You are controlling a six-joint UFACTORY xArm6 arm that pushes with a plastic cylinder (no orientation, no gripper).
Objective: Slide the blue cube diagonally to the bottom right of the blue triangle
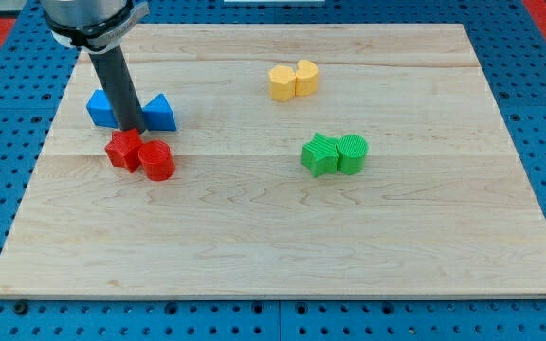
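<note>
The blue cube (100,108) sits near the view's upper left, partly hidden behind my rod. The blue triangle (160,113) lies just to its right. My tip (131,129) stands between the two blue blocks, at their lower edge, just above the red blocks. The rod covers the gap between cube and triangle, so I cannot tell if they touch.
A red star-shaped block (123,150) and a red cylinder (157,160) lie touching just below my tip. Two yellow blocks (293,81) sit together at the top centre. Two green blocks (336,154) sit together right of centre. The wooden board (273,256) ends at blue matting.
</note>
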